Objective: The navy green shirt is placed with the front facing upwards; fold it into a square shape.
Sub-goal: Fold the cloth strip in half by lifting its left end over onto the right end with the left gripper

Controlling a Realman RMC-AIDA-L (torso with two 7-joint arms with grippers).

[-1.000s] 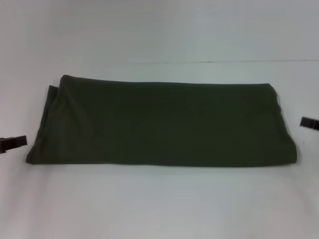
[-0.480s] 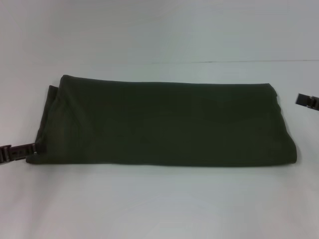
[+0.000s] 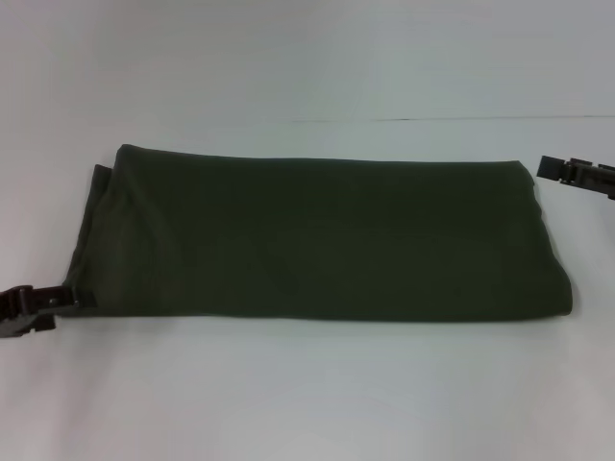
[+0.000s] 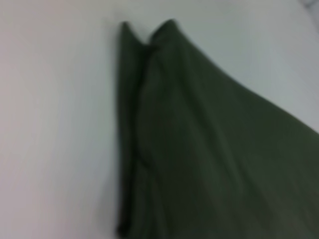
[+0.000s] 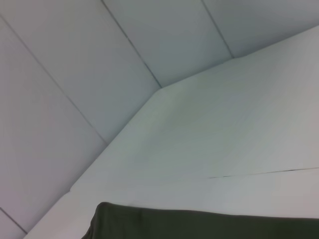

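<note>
At the shirt's near left corner, the left gripper [image 3: 38, 305] sits low on the white worktop [image 3: 307, 394], its fingers touching the cloth edge; whether they have closed on it I cannot tell. The navy green shirt [image 3: 317, 240] lies across the middle of the worktop as a long folded band, plain side up, with layered edges at its left end. It looks soft and limp, so any grip should catch all layers at a corner. Just off the shirt's far right corner hovers the right gripper [image 3: 577, 175], fingers unreadable too.
</note>
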